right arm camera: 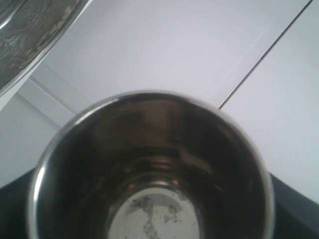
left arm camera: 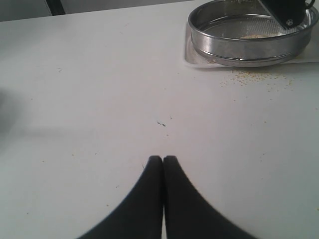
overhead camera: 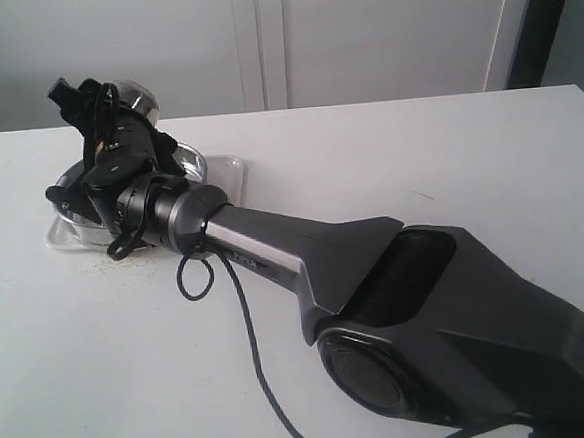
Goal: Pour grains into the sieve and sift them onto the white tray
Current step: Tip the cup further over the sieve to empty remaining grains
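The sieve (left arm camera: 239,50) sits on the white tray (left arm camera: 189,56), at the far left of the tabletop (left arm camera: 99,99) in the exterior view. A small heap of the grains (left arm camera: 254,36) lies on its mesh, and some spilled grains (left arm camera: 254,77) are scattered on the tabletop just beside the tray. The right pincer (overhead camera: 112,103) is clamped on a steel cup (right arm camera: 149,129) above the sieve. The cup looks almost empty, so I judge that the sifting comes next. The left pincer (left arm camera: 163,162) has its fingers pressed together, holds nothing, and hovers over bare tabletop well apart from the sieve. The sieve is stiff steel and probably light, but its shiny rim may be slippery. I would take it on the straight rim wall, keep it level and shake it gently, because the grains jump out easily.
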